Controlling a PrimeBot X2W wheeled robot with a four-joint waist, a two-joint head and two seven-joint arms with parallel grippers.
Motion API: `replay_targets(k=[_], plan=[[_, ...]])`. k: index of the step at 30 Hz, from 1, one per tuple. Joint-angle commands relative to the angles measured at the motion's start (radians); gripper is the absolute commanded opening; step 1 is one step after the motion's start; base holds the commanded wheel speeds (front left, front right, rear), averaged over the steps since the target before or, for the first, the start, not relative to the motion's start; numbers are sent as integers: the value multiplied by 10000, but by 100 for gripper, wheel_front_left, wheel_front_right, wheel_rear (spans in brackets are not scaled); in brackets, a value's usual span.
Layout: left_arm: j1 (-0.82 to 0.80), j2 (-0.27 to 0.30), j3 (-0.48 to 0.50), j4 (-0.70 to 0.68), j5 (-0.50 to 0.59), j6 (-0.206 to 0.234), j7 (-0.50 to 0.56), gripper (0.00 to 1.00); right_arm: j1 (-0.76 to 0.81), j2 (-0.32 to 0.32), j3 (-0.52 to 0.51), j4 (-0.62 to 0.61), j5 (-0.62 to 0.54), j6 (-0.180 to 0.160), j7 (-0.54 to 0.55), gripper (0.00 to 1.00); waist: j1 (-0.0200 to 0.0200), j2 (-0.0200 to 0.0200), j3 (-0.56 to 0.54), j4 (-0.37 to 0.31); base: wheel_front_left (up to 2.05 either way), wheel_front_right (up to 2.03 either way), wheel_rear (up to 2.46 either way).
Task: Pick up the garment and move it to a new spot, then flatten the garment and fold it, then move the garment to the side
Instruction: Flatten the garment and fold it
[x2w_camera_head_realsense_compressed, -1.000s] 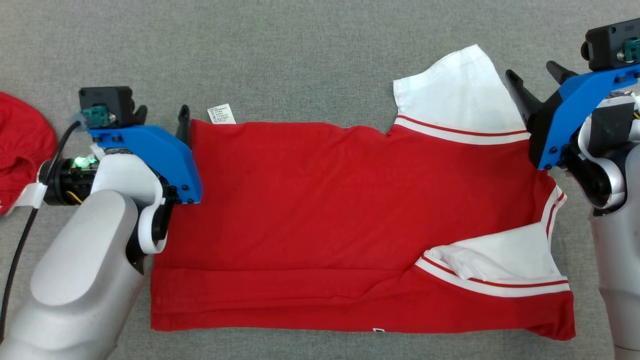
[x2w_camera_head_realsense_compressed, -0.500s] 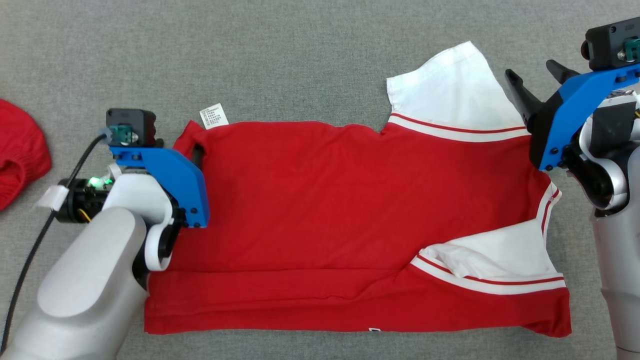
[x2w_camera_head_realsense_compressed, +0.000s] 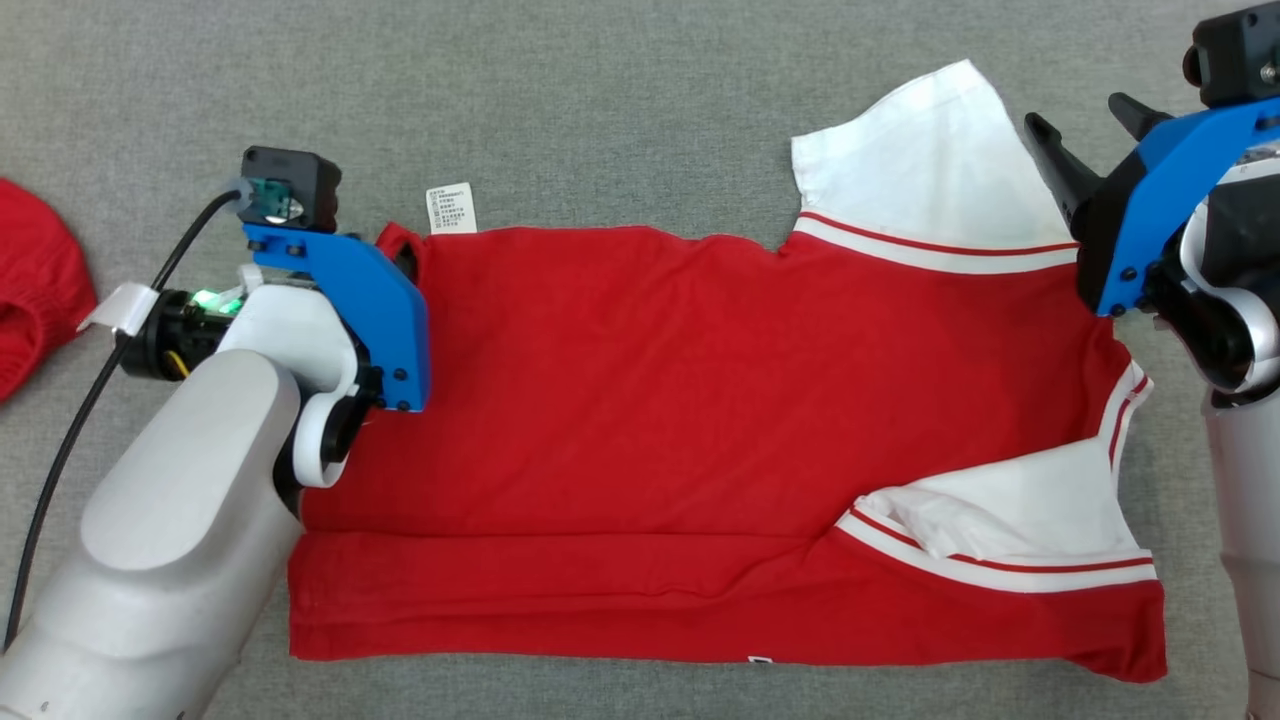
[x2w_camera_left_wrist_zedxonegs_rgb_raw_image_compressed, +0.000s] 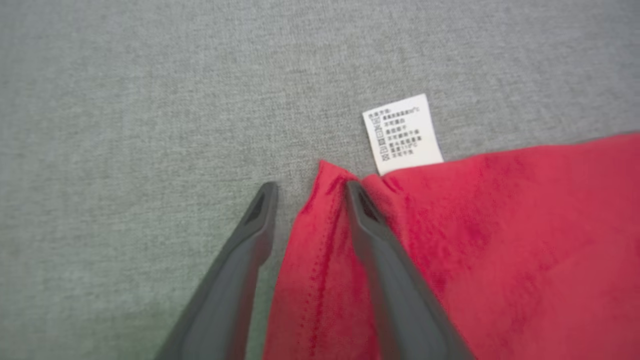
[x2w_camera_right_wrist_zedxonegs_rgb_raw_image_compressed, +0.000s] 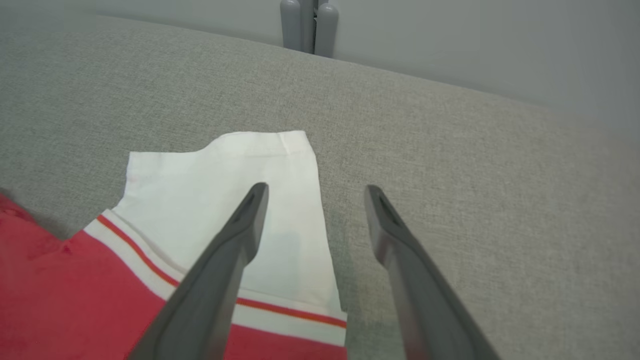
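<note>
Closest to the robot, the bottom part of the red T-shirt with white sleeves (x2w_camera_head_realsense_compressed: 650, 400) lies along the near side of the grey cloth-covered bench (x2w_camera_head_realsense_compressed: 600, 100). The shirt is spread out sideways and is mostly flat. A long fold runs across its near part. On the right, the near white sleeve with red stripes (x2w_camera_head_realsense_compressed: 1020, 500) is tucked in over the red cloth.

A bit farther, on the left, the left pincer (x2w_camera_left_wrist_zedxonegs_rgb_raw_image_compressed: 310, 190) is down at the shirt's far left corner. In the left wrist view its two fingers stand apart. One finger lies on top of the red cloth. The other is over the bare bench, just beside the hem. The bunched-up red corner sits between them, and near the outer fingertip there is a gap, so the corner is not pinched. A small white label with black print (x2w_camera_left_wrist_zedxonegs_rgb_raw_image_compressed: 402, 134) pokes out from the shirt's far edge, just beside that corner.

On the right, the right pincer (x2w_camera_right_wrist_zedxonegs_rgb_raw_image_compressed: 315, 192) hangs over the bench with its fingers wide apart and nothing in them. One finger is over the far white sleeve (x2w_camera_right_wrist_zedxonegs_rgb_raw_image_compressed: 220, 180), near its outer edge. The other is over bare bench beside it. That sleeve lies flat and points away from the robot.

At the far left lies a lump of other red cloth (x2w_camera_head_realsense_compressed: 35, 280), well apart from the shirt. At the very back, in the right wrist view, two round grey posts (x2w_camera_right_wrist_zedxonegs_rgb_raw_image_compressed: 308, 25) stand behind the bench.
</note>
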Motion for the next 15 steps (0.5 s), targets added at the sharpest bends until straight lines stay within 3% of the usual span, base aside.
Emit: replay_targets(k=[1,15], plan=[[487,-239,-327,408,-186,-169,365,0,-264,-82,21,81,92,1,159,100,2,3,79,58,0,0,0],[558,-510,-248,226,-139,-137,-624,0,-2166,-446,139,2570,-141,1,794,100,2,3,515,772,0,0,0]])
